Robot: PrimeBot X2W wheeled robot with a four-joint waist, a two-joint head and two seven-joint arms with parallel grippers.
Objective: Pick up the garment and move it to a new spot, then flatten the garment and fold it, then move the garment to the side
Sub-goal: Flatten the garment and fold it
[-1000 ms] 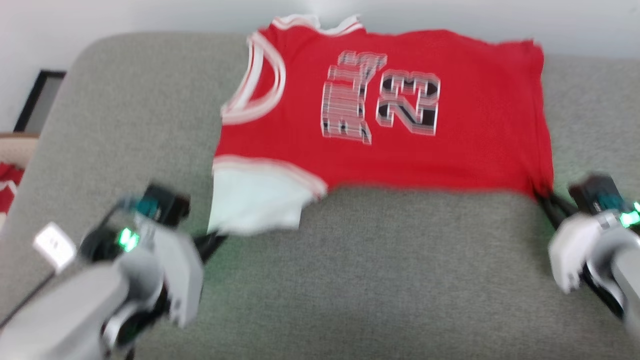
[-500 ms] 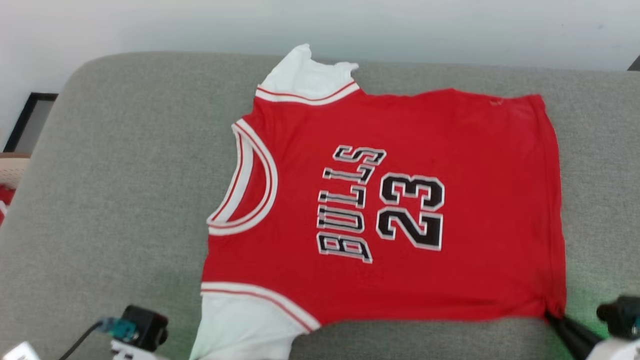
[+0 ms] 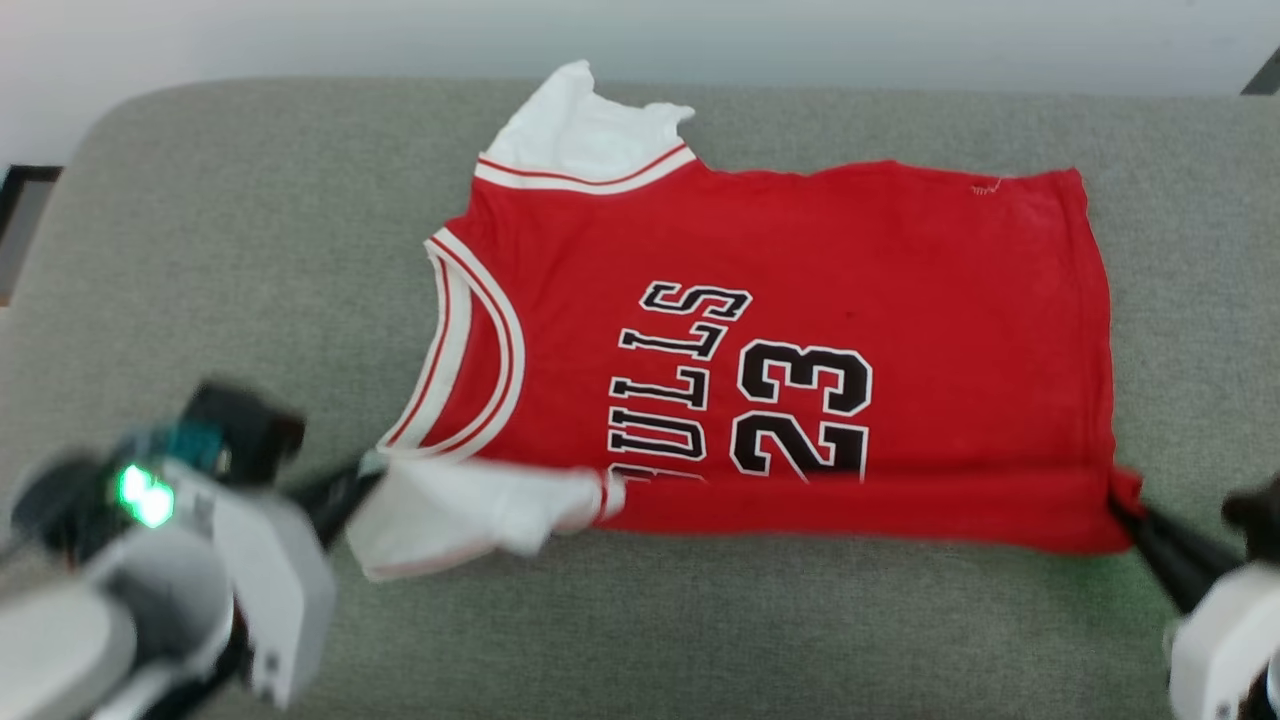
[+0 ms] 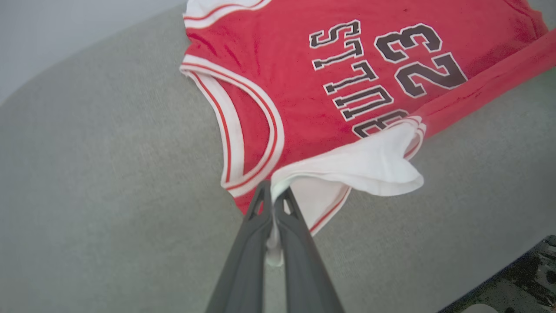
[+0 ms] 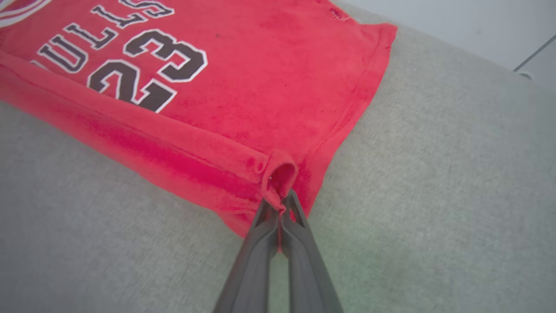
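A big red shirt (image 3: 800,250) lies on a soft grey cushion (image 3: 250,250), near the middle and toward the back. Its striped neck trim (image 3: 512,345) is on the robot's left side and its bottom edge is on the right. Black letters and the number 23 (image 3: 800,400) are on top. One white sleeve (image 3: 585,130) sticks out at the far side, by the pale wall (image 3: 900,35). The other white sleeve (image 3: 460,510) is at the near side, all bunched up.

The left gripper (image 3: 368,472) has its two dark fingers pressed together on the corner of that near sleeve, right by the neck trim. A bit of white cloth is squeezed between them. The right gripper (image 3: 1122,505) is pinching too. Its fingers are tight on the near corner of the red bottom edge, and the cloth makes a little loop there.

Between the two grippers, the near edge of the shirt is rolled up and over onto the shirt. It covers part of the nearest letter and the near side of the number.
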